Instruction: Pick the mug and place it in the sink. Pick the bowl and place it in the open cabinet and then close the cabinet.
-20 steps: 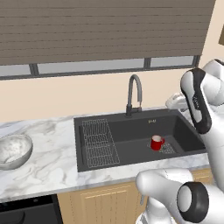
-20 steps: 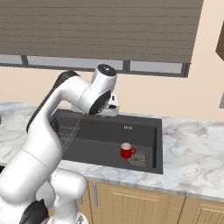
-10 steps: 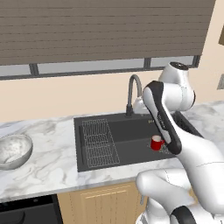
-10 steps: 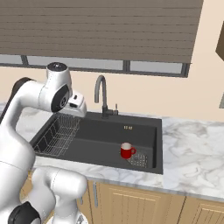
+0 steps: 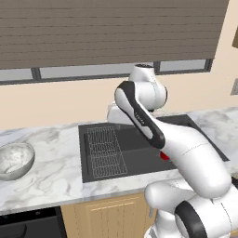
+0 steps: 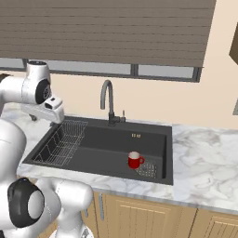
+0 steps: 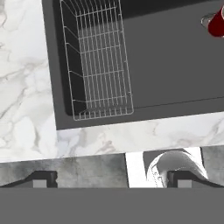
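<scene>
My pincer (image 7: 111, 179) hangs with its two tips spread wide apart and nothing between them. In the hand view the tips (image 7: 43, 178) rise at the bottom, one at the left and one at the right, over the floor and my own base in front of the counter. From the right base view my hand (image 6: 49, 109) sits above the left end of the basin, over the counter edge by the wire rack (image 6: 60, 142). In the left base view the hand is mostly behind my own arm, so I cannot see the tips there.

Below me the rack (image 7: 96, 61) lies in the left part of the black basin. The mug (image 6: 135, 160) stands upright on the basin floor at the right, touching or just beside the drain grate (image 6: 148, 169); I cannot tell which. In the hand view it shows as a red shape (image 7: 216, 24) cut off at the upper right corner. In the left base view a sliver of red (image 5: 164, 155) peeks past my forearm.

The curved faucet (image 6: 108, 100) rises behind the basin, near the middle of its back rim.

The bowl (image 5: 15, 160) rests on the counter (image 5: 51, 172) well to the left of the sink (image 5: 139, 153), apart from the rack (image 5: 106, 151).

A blind (image 6: 107, 30) covers the window above.
</scene>
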Robot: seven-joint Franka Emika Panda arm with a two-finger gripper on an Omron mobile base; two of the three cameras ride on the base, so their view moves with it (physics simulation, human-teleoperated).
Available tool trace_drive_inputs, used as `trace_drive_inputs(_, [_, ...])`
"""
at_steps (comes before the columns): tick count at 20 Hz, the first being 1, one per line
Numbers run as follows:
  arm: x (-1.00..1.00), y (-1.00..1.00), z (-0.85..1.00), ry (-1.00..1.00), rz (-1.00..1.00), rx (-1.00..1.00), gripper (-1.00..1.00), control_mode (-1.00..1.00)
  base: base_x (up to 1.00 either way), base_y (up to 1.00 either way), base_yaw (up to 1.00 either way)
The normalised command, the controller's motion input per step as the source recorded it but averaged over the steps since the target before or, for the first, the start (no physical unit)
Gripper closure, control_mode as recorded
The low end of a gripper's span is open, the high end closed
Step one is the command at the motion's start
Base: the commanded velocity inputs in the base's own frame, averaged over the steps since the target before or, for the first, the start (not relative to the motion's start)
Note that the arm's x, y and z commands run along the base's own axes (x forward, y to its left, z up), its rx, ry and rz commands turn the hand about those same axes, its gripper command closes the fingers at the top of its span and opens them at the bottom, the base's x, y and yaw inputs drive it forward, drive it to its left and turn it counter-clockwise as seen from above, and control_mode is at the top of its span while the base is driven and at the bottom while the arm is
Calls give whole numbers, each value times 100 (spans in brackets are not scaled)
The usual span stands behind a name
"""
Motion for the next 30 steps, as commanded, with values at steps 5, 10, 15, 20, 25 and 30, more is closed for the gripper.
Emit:
trace_drive_inputs(5, [20, 100, 0, 23, 0, 0, -100, -100, 0, 0, 0])
trace_drive_inputs(10, [13, 99, -6, 6, 0, 1, -100, -100, 0, 0, 0])
trace_drive_inputs(15, [10, 96, -8, 0, 0, 0, -100, -100, 0, 0, 0])
trace_drive_inputs(20, [9, 87, -11, -3, 0, 0, -100, -100, 0, 0, 0])
trace_drive_inputs(25, [-23, 28, -52, -23, 0, 5, -100, -100, 0, 0, 0])
trace_drive_inputs(30, [-26, 3, -40, -25, -5, 21, -100, -100, 0, 0, 0])
